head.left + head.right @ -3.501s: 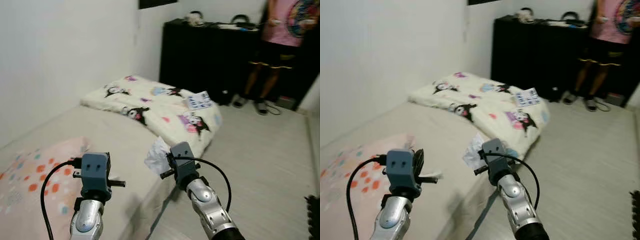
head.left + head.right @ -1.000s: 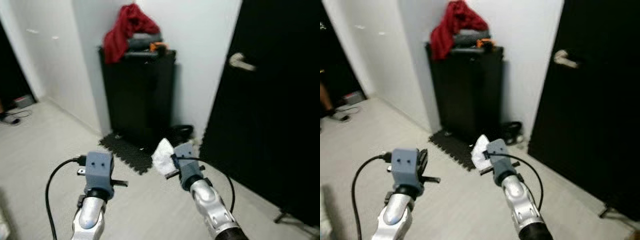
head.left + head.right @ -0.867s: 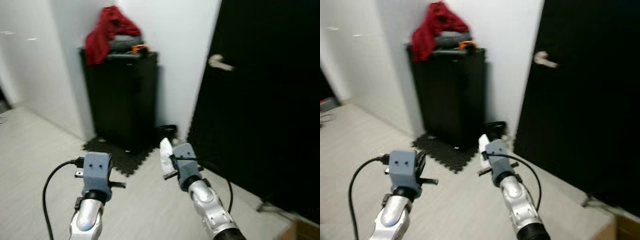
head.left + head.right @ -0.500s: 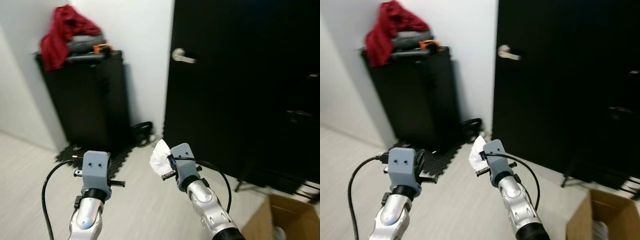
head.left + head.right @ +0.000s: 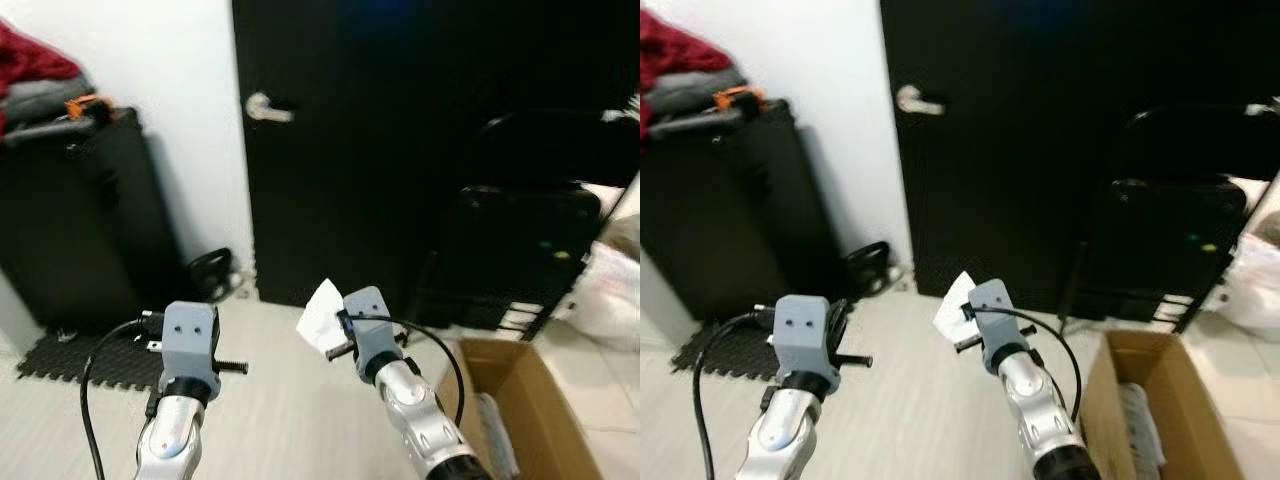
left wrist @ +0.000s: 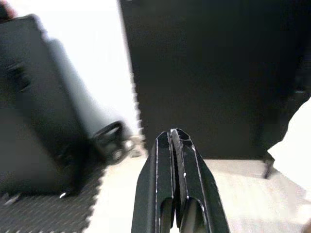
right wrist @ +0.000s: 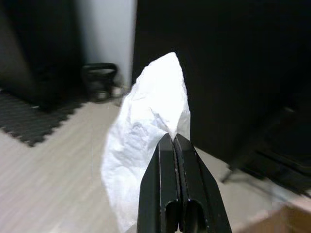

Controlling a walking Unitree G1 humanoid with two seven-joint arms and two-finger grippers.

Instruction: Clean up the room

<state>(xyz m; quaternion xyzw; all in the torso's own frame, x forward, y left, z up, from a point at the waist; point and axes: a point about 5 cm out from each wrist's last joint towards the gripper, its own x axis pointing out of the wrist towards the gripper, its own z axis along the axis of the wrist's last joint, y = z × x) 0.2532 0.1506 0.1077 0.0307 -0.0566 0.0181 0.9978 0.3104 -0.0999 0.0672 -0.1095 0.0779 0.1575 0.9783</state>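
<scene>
Two silver arms reach forward over a pale plank floor (image 5: 270, 400). Far to the left a tall black cabinet (image 5: 70, 220) stands against the white wall, with red cloth (image 5: 30, 65) and grey folded things heaped on its top and a black foam mat (image 5: 60, 355) at its foot. Next, the left gripper (image 6: 176, 138) hangs in the air with nothing in it, its two long black fingers pressed flat together. Behind it, a small black kettlebell (image 5: 208, 272) sits on the floor beside a black door (image 5: 340, 150) with a silver lever handle (image 5: 265, 107). The right gripper (image 7: 173, 140) is raised in front of that door, its fingers pinching a crumpled white paper tissue (image 7: 146, 131) that stands up above the tips. Low to the right an open brown cardboard box (image 5: 520, 390) rests on the floor, and a white bag (image 5: 615, 290) lies at the far right edge.
</scene>
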